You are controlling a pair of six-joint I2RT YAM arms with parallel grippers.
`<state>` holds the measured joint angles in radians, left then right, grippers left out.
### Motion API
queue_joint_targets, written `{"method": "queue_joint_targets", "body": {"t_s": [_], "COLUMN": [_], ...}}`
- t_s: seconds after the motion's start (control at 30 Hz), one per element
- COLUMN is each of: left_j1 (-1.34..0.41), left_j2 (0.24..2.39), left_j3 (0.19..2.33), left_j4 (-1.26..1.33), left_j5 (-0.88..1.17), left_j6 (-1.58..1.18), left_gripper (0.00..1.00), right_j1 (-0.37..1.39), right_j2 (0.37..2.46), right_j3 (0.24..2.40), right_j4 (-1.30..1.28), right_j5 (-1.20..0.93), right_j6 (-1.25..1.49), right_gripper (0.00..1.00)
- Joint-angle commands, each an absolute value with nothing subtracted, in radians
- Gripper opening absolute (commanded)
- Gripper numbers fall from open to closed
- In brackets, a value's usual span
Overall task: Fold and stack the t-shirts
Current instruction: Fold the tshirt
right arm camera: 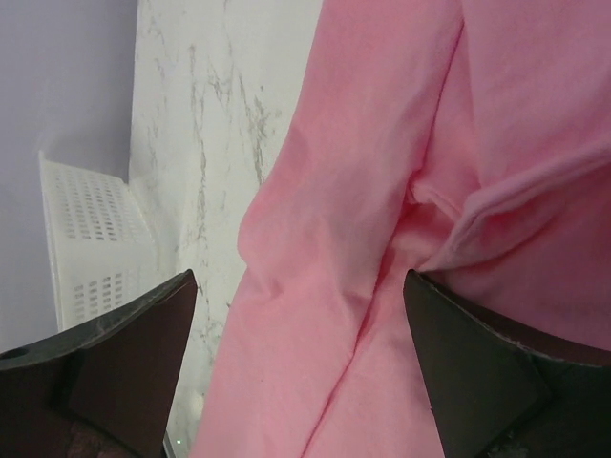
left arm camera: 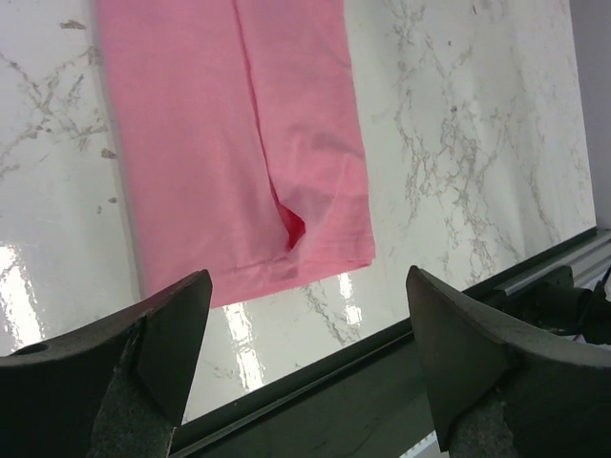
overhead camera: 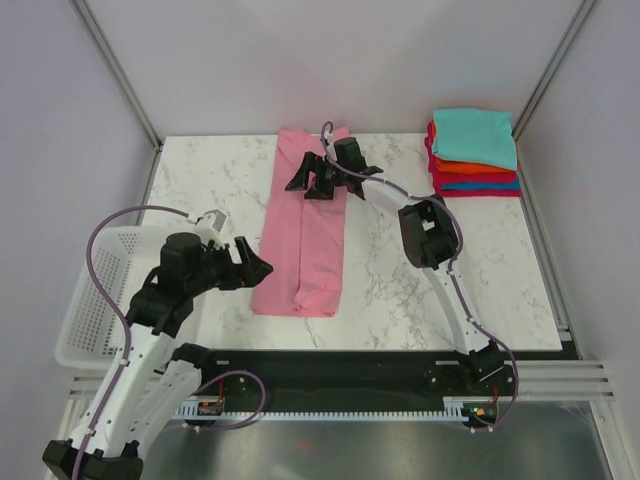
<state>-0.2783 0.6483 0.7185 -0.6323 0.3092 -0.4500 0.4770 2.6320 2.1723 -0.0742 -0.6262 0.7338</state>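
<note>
Right hand (overhead camera: 312, 183) parted over pink shirt (overhead camera: 300, 260) | left hand (overhead camera: 255, 262) parted (near hem)

Pink t-shirt (overhead camera: 305, 240); white, grey-veined marble table (overhead camera: 400, 290); folded stack (overhead camera: 475, 140) teal, orange, blue, red (teal topmost).

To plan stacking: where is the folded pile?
Top view: the folded pile sits at the far right corner of the table, right of the pink shirt.
</note>
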Motion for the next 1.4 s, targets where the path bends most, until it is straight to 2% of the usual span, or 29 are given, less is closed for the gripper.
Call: {"method": "queue_joint_targets", "body": {"t_s": [0.0, 0.17, 0.23, 0.4, 0.47, 0.6, 0.77, 1.07, 1.17, 1.3, 1.37], "left_j1": [-0.284, -0.354, -0.400, -0.529, -0.528, -0.528, -0.528, -0.529, -0.529, -0.529, -0.531], "left_j2": [0.667, 0.768, 0.807, 0.867, 0.845, 0.746, 0.680, 0.669, 0.678, 0.690, 0.692], "left_j3": [0.745, 0.739, 0.727, 0.657, 0.602, 0.522, 0.483, 0.479, 0.466, 0.424, 0.423], "left_j4": [-0.656, -0.733, -0.741, -0.752, -0.749, -0.669, -0.647, -0.647, -0.646, -0.617, -0.608], "left_j5": [0.206, 0.060, -0.001, -0.184, -0.242, -0.250, -0.261, -0.267, -0.267, -0.238, -0.222], "left_j6": [-0.492, -0.615, -0.658, -0.816, -0.880, -0.896, -0.896, -0.897, -0.905, -0.914, -0.902], "left_gripper": [0.90, 0.83, 0.78, 0.78, 0.78, 0.78, 0.79, 0.79, 0.77, 0.73, 0.69], "right_j1": [0.446, 0.430, 0.436, 0.488, 0.549, 0.705, 0.865, 0.922, 0.930, 0.930, 0.928], "right_j2": [2.467, 2.163, 2.008, 1.636, 1.556, 1.399, 1.374, 1.528, 1.534, 1.531, 1.542], "right_j3": [2.099, 2.017, 1.881, 1.335, 1.100, 0.792, 0.576, 0.595, 0.591, 0.574, 0.563], "right_j4": [-0.218, -0.336, -0.334, -0.321, -0.272, -0.085, 0.155, 0.229, 0.222, 0.224, 0.245], "right_j5": [-0.588, -0.552, -0.539, -0.324, -0.292, -0.224, -0.130, -0.104, -0.081, -0.052, -0.064], "right_j6": [0.576, 0.488, 0.479, 0.578, 0.647, 0.807, 0.977, 1.008, 1.008, 0.993, 0.986], "right_gripper": [0.98, 0.98, 0.98, 0.98, 0.98, 0.96, 0.85, 0.74, 0.65, 0.37, 0.28]}}
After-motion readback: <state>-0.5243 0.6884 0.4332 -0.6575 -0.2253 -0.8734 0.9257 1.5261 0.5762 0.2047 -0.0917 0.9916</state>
